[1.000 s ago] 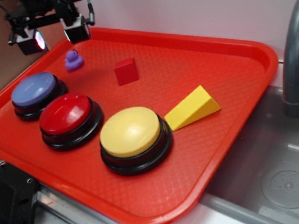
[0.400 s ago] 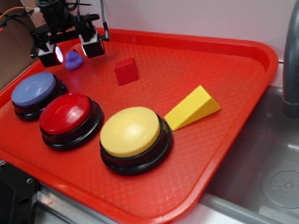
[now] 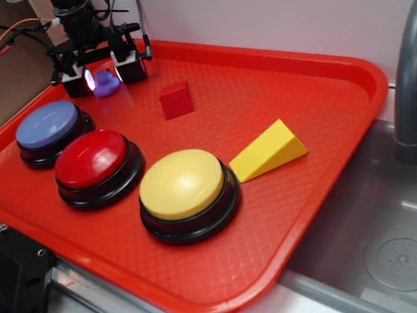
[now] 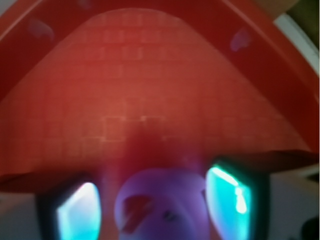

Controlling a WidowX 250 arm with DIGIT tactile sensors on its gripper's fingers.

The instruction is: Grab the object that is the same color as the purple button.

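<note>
purple button (image 3: pixel 48 124): left side of the tray (image 3: pixel 285 89), untouched, colour reference only.
gripper (image 3: pixel 103 75): far left corner, lowered to the tray, jaws apart and straddling the duck.
duck (image 3: pixel 106 84): between the pads, on the tray; contact cannot be told.
done: approach and descent.
left: close jaws, lift.

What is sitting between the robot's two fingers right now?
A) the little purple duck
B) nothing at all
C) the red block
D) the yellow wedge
A. The gripper has a finger on either side of the little purple duck at the back of the red tray, and the wrist view shows the duck's purple body between the two lit pads.
</note>
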